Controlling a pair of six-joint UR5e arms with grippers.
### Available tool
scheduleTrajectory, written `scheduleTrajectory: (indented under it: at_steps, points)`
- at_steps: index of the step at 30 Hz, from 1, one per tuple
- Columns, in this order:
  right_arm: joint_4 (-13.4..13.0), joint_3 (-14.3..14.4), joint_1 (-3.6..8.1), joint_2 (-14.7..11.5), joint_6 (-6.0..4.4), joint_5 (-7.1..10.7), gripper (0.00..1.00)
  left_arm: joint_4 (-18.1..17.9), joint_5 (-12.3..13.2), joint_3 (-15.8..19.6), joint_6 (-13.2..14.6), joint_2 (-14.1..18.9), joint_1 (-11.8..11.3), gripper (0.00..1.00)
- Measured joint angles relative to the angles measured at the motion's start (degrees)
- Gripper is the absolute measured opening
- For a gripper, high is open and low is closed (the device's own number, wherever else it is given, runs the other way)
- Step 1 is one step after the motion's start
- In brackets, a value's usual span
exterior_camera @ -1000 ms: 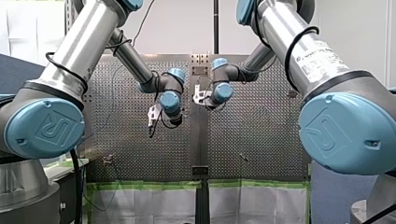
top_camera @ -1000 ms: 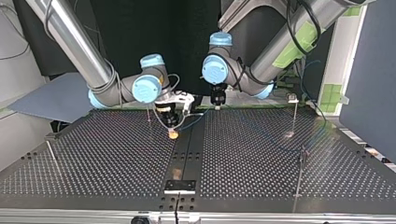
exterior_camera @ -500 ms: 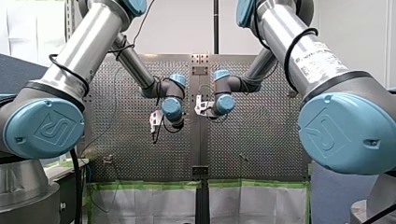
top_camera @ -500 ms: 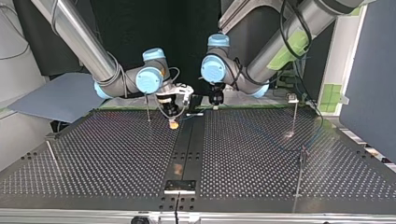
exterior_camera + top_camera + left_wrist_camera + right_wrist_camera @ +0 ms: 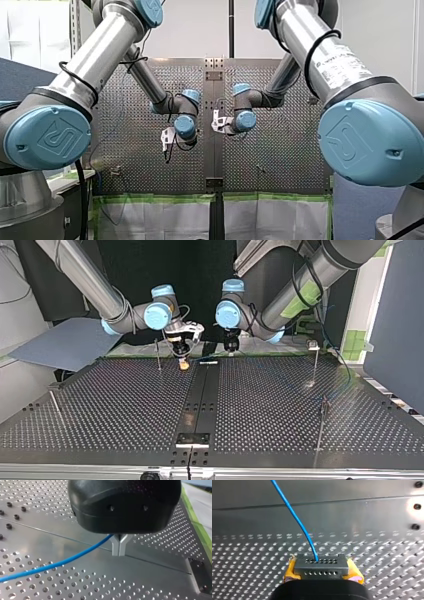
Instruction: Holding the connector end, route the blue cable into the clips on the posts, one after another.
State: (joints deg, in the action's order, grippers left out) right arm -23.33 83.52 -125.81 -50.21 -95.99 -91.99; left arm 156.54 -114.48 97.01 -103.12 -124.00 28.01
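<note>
Holding: our right gripper (image 5: pixel 322 571) clamps its yellow-padded fingers on the connector (image 5: pixel 321 564), low over the desk (image 5: pixel 125 405).
Guiding: our left gripper (image 5: pixel 119 546) closes metal fingers around the blue cable (image 5: pixel 62 561), nearby.
Doing it well: we judge light tension and a square approach to the nearest post (image 5: pixel 158 354) matter most.

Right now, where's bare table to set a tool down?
Widest bare patch: top view's left half, between the leaning post, the far post and the centre strip. Crowded: far middle, where my left gripper and my right gripper hold the blue cable.
</note>
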Motion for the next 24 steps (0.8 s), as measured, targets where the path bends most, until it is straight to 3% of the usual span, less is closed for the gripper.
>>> scheduleTrajectory:
  at_steps: [11, 19, 24]
  points:
    - [-5.2, 5.2, 0.84, 2.5, -0.24, -0.24, 0.0, -1.6, 0.1, 0.0, -1.6, -0.2, 0.9, 0.0]
    - [-9.4, 9.5, 1.37, 4.7, -0.18, -1.53, 0.0, -4.2, 0.0, 0.0, -2.9, -3.5, 2.6, 0.0]
    - [-11.9, 12.0, 2.07, 6.9, -0.17, -1.39, 0.0, -6.6, -0.9, 0.0, -3.4, -4.5, 4.0, 0.0]
